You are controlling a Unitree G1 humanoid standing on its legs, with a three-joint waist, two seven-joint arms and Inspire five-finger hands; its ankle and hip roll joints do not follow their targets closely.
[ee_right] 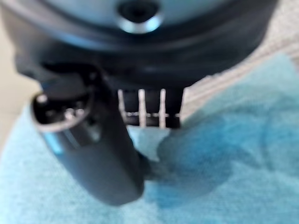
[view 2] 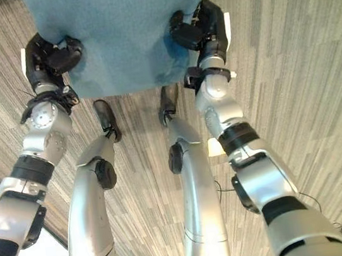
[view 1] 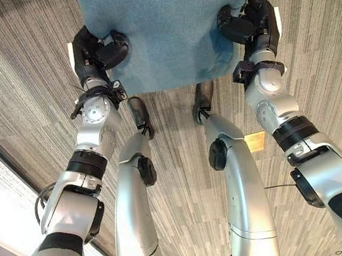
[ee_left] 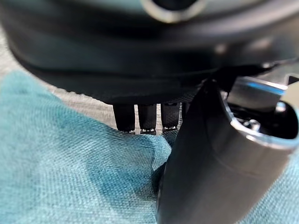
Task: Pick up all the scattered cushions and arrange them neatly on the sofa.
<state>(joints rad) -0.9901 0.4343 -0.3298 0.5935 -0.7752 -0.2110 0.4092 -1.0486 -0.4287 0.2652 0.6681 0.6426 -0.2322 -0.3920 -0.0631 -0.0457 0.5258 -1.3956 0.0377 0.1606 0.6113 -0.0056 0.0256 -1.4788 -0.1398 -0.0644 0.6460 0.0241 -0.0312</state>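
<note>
- Floor [view 1: 182, 164]: grey striped carpet, fills the near and middle of the scene under both arms.
- Small tan tag-like patch [view 1: 255, 141] lies on the carpet, near right, just inside the right forearm.
- Pale smooth floor strip [view 1: 4, 209] runs along the near left edge of the carpet.
- Teal cushion [view 1: 172, 26]: held up off the carpet between both hands, in the far centre. Its near edge hangs across the scene left to right; the body runs away from the robot and out of frame on the far side, so the long axis can't be called.
- Near corners of the cushion sag rounded, fabric puckered and dented where each thumb presses in.
- Left hand [view 1: 100, 52]: clamped on the cushion's near-left corner. Left wrist view shows the thumb [ee_left: 210, 158] on the top face and the fingers [ee_left: 140, 119] curled under the fabric edge, pinching the cloth.
- Right hand [view 1: 249, 25]: same grip on the near-right corner. Right wrist view shows the thumb [ee_right: 103, 154] pressed into the fabric, the fingers [ee_right: 149, 109] tucked behind the edge.
- Hands well apart, at about the same depth, cushion edge roughly level between them.
</note>
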